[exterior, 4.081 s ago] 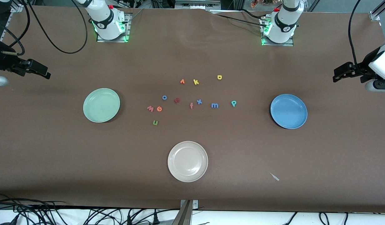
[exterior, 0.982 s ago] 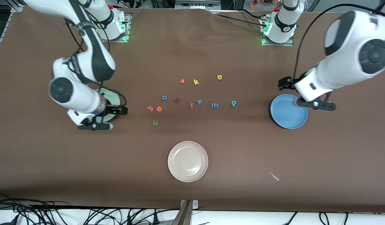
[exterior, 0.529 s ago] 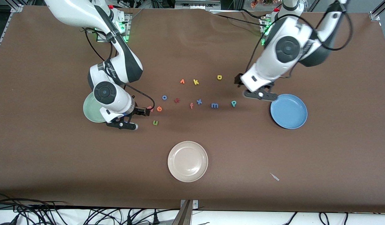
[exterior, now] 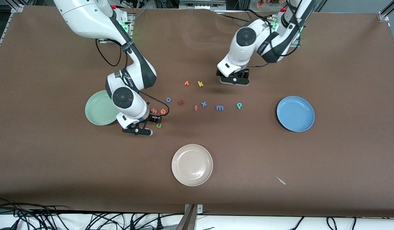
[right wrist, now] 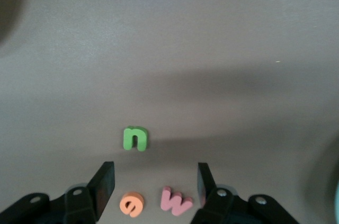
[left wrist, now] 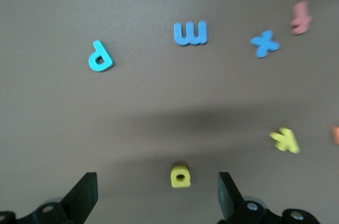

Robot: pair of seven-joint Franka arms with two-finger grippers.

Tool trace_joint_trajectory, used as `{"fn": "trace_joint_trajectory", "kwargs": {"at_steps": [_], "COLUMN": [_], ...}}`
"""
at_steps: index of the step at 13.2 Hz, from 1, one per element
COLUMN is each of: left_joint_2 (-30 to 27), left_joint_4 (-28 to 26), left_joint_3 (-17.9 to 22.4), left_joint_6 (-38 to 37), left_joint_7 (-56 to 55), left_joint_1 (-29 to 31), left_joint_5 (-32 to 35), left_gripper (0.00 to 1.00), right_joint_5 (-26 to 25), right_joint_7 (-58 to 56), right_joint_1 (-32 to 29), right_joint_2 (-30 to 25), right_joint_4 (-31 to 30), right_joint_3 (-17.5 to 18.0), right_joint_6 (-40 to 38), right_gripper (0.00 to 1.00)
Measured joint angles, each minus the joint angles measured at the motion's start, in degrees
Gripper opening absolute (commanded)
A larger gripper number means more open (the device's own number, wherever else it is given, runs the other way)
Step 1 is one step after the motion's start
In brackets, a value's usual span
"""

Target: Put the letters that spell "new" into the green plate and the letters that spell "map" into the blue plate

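1. foam is what all six task letters are made of: feather-light, soft and thin, so they are likely to skid or tip if nudged; my judgement is to pinch each across its flat sides, low against the table
2. clock set on the front view, twelve at the robots' bases: beige plate (exterior: 192, 165) lies at six of the letter cluster, nearest the camera and bare
3. green n (exterior: 159, 125) lies loose at about seven of the cluster, just beside the right gripper (right wrist: 153, 176), whose fingers stand apart and hold nothing
4. orange e (exterior: 163, 111) and salmon w (exterior: 154, 111) lie side by side at eleven of the n; in the right wrist view both sit between the spread fingers, so which one is meant i cannot tell
5. green plate (exterior: 98, 111) at nine is partly covered by the right arm, though its showing part holds no letter; blue plate (exterior: 295, 114) at three is bare
6. blue m (exterior: 219, 108) and teal p (exterior: 239, 105) lie in the middle row, toward three
7. yellow a (left wrist: 180, 175) is hidden in the front view under the left gripper (left wrist: 158, 192), at about one of the cluster; the left wrist view shows it on the table between wide-open fingers, untouched
8. wrist views are blurred at the edges
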Motion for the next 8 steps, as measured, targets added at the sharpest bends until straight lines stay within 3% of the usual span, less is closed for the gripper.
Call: {"fn": "trace_joint_trajectory", "kwargs": {"at_steps": [2,4,8], "left_joint_2": [5.95,11.07,14.13], "left_joint_4": [0.00,0.23,0.81], "left_joint_3": [-0.01,0.05,0.18], "left_joint_6": [3.74,5.38,5.69], "left_joint_7": [-9.78,-14.71,-15.18], "left_joint_1": [-1.33,-1.43,-1.39], "left_joint_5": [10.31,16.31,17.13], "left_gripper": [1.00,0.96,0.81], "right_joint_5": [0.00,-0.03,-0.04], "right_joint_7": [0.25,0.28,0.28], "right_joint_1": [0.48,0.70,1.22], "right_joint_2": [1.22,2.35,4.37], "right_joint_4": [0.02,0.04,0.08], "right_joint_3": [0.00,-0.02,-0.03], "right_joint_6": [2.26,3.27,7.18], "right_gripper": [0.72,0.72,0.69]}}
